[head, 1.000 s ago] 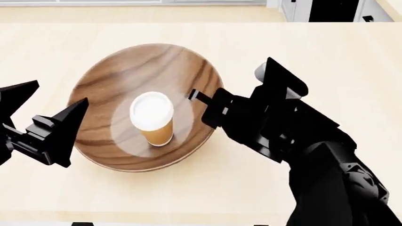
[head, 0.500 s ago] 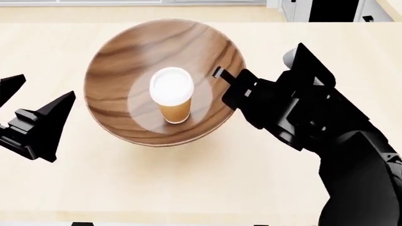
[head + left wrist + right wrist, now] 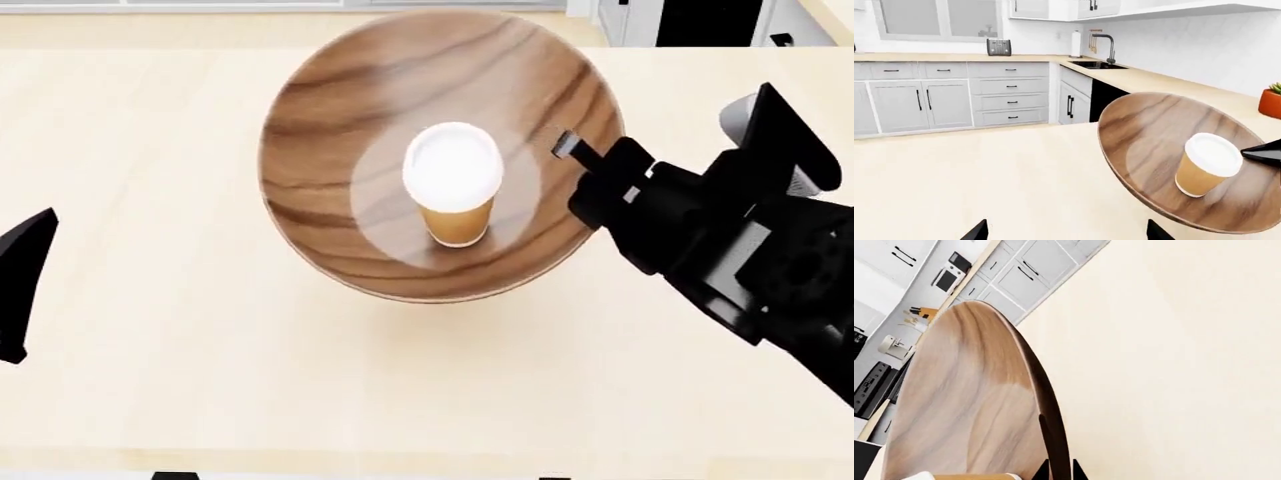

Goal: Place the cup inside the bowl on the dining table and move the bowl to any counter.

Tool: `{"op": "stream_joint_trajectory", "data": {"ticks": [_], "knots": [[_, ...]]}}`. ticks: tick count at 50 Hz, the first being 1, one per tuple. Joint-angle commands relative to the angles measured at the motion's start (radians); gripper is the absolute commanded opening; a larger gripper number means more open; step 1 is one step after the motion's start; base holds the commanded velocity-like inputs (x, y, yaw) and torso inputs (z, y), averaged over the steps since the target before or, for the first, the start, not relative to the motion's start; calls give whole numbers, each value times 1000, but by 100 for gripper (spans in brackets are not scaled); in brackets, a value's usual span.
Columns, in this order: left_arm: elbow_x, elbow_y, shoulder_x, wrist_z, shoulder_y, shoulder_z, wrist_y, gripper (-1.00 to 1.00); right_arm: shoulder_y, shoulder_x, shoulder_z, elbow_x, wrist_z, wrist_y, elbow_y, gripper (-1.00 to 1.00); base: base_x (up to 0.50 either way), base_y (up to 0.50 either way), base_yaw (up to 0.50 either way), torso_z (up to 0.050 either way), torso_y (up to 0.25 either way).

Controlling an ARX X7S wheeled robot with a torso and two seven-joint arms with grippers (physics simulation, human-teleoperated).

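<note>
While the cup [image 3: 454, 195] stands upright in the pale middle of the bowl [image 3: 334, 110], the bowl is held by its rim in the right tool [image 3: 577, 150], which is closed on the rim's edge. Compared with a second ago, the bowl is seen higher and further right, lifted off the dining table [image 3: 160, 370]. The left tool [image 3: 20, 285] has moved back to the picture's edge; it is open. The counter [image 3: 1167, 85] with its sink [image 3: 1097, 65] is seen behind the bowl.
</note>
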Motion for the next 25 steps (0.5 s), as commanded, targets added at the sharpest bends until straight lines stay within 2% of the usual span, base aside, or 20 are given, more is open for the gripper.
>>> {"op": "stream_joint_trajectory", "data": {"ticks": [1,7,14,25], "knots": [[-60,69,-37,-17,76,-110,-47,100,57,105,13,-77,-14,-122,-183,-100,0,0,0,0,0],[-78,69,-53,-8,96,-140,-49,100,67,145,17,-103,-19,-174,-239,-100,0,0,0,0,0],[-56,54,-44,-13,93,-104,-23,100,76,156,7,-120,-2,-153,-254,-100,-44,1,0,0,1],[-77,43,-68,0,96,-124,-25,100,67,175,19,-117,23,-155,-266,-100,-465,9,0,0,0]]}}
